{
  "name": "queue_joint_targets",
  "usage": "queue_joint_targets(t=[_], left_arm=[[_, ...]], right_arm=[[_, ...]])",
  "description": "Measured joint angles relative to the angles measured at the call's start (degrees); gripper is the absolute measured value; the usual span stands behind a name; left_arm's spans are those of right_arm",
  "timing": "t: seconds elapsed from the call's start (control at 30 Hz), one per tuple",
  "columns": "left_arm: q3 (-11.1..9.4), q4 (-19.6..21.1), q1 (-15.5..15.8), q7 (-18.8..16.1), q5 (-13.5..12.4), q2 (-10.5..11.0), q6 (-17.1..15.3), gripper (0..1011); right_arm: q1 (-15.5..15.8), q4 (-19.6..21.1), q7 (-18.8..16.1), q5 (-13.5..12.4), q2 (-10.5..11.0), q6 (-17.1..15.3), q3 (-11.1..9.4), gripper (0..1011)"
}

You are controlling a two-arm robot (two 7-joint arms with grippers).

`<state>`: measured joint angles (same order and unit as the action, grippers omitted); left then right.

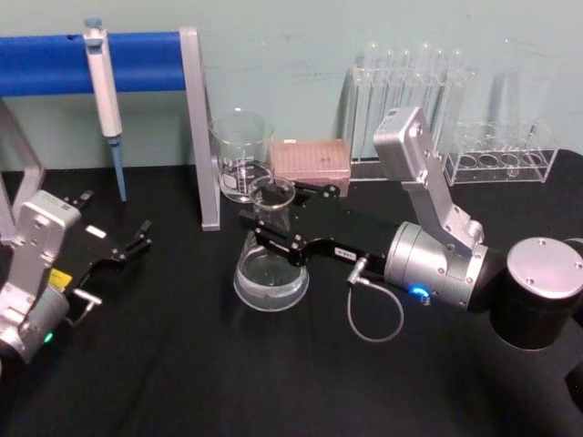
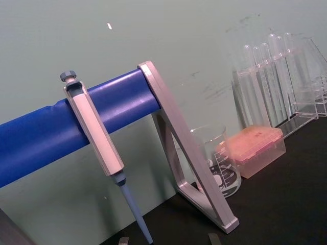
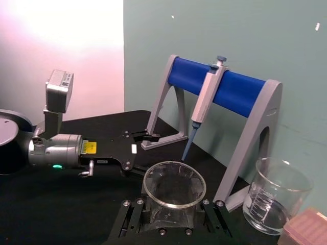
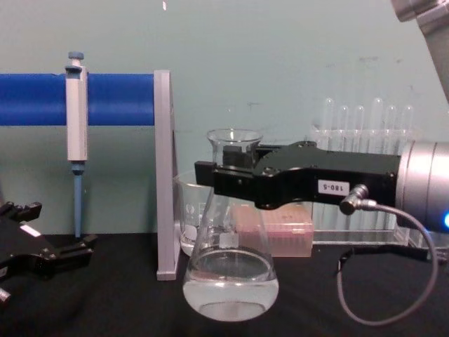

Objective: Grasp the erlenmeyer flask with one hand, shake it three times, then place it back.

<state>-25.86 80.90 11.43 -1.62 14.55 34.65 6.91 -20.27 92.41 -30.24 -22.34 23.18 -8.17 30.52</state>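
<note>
The erlenmeyer flask (image 1: 271,273) is clear glass with a little clear liquid in its wide base, and it stands upright mid-table. My right gripper (image 1: 271,208) reaches in from the right, shut on the flask's narrow neck just below the flared mouth. In the chest view its black fingers (image 4: 242,184) cross the neck of the flask (image 4: 230,281). I cannot tell whether the base rests on the black cloth or hangs just above it. The right wrist view looks down at the flask mouth (image 3: 173,179) between the fingers. My left gripper (image 1: 127,246) lies open at the left, well apart from the flask.
A glass beaker (image 1: 241,155) stands right behind the flask. The grey leg (image 1: 202,137) of the blue pipette stand, with a pipette (image 1: 103,86) hanging on it, is close on the flask's left. A pink tip box (image 1: 312,159) and test tube racks (image 1: 410,82) line the back.
</note>
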Motion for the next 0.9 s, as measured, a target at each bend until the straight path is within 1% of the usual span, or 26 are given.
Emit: queue_joint_targets(t=[0.23, 0.43, 0.67, 0.87, 0.9], left_arm=[[0.00, 0.00, 0.00, 0.00, 0.00, 0.00, 0.00, 1001], [0.00, 0.00, 0.00, 0.00, 0.00, 0.00, 0.00, 1001], [0.00, 0.00, 0.00, 0.00, 0.00, 0.00, 0.00, 1001], [0.00, 0.00, 0.00, 0.00, 0.00, 0.00, 0.00, 1001], [0.00, 0.00, 0.00, 0.00, 0.00, 0.00, 0.00, 1001]], right_arm=[[-0.47, -0.15, 0.13, -0.76, 0.53, 0.30, 0.50, 451], [-0.54, -0.59, 1.66, -0.85, 0.75, 0.48, -0.06, 451], [-0.50, -1.23, 4.37, -0.51, 1.03, 0.68, -1.97, 451], [-0.03, -1.62, 6.57, 0.25, 1.23, 0.75, -4.14, 451], [-0.03, -1.62, 6.57, 0.25, 1.23, 0.75, -4.14, 451]])
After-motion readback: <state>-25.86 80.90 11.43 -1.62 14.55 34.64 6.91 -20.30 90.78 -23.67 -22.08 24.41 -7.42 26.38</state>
